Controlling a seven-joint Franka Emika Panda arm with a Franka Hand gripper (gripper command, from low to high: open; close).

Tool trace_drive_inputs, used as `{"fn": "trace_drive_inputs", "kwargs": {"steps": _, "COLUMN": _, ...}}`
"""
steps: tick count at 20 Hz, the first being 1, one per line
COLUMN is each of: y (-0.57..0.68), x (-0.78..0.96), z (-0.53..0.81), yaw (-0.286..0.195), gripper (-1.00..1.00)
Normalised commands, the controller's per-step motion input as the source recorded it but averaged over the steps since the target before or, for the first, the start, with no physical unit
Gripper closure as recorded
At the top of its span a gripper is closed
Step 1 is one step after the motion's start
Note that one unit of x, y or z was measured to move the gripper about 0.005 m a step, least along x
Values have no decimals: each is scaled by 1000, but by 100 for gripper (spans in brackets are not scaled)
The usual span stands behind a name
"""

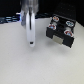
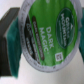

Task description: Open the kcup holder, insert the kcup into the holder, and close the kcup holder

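- Gripper (image 1: 31,44) hangs over the pale tabletop (image 1: 30,67), its blurred white body reaching down from the top edge of the exterior view, well apart from the holder.
- Clamped between its dark fingers (image 2: 7,30) in the wrist view is the kcup (image 2: 46,35), so the jaws are held wide apart by the cup's sides.
- Its round foil lid is glossy green with a thin white rim, printed with "DARK MAGIC" in white letters and a black band along the left side.
- On the exterior view's right sits the kcup holder (image 1: 61,27), a black box-shaped unit resting on the table.
- No drawer is pulled out; its top shows round pod slots with pale, reddish-marked tops.
- Tabletop looks smooth, matte and off-white.
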Motion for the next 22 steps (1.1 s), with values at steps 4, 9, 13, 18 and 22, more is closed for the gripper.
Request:
{"fn": "trace_drive_inputs", "kwargs": {"steps": 4, "y": 580, "x": 135, "z": 765, "yaw": 7, "gripper": 100}}
{"fn": "trace_drive_inputs", "kwargs": {"steps": 9, "y": 635, "x": 99, "z": 614, "yaw": 19, "gripper": 100}}
{"fn": "trace_drive_inputs", "kwargs": {"steps": 13, "y": 651, "x": 94, "z": 513, "yaw": 11, "gripper": 100}}
{"fn": "trace_drive_inputs", "kwargs": {"steps": 18, "y": 667, "x": 116, "z": 428, "yaw": 5, "gripper": 100}}
{"fn": "trace_drive_inputs", "kwargs": {"steps": 22, "y": 643, "x": 58, "z": 325, "yaw": 15, "gripper": 100}}
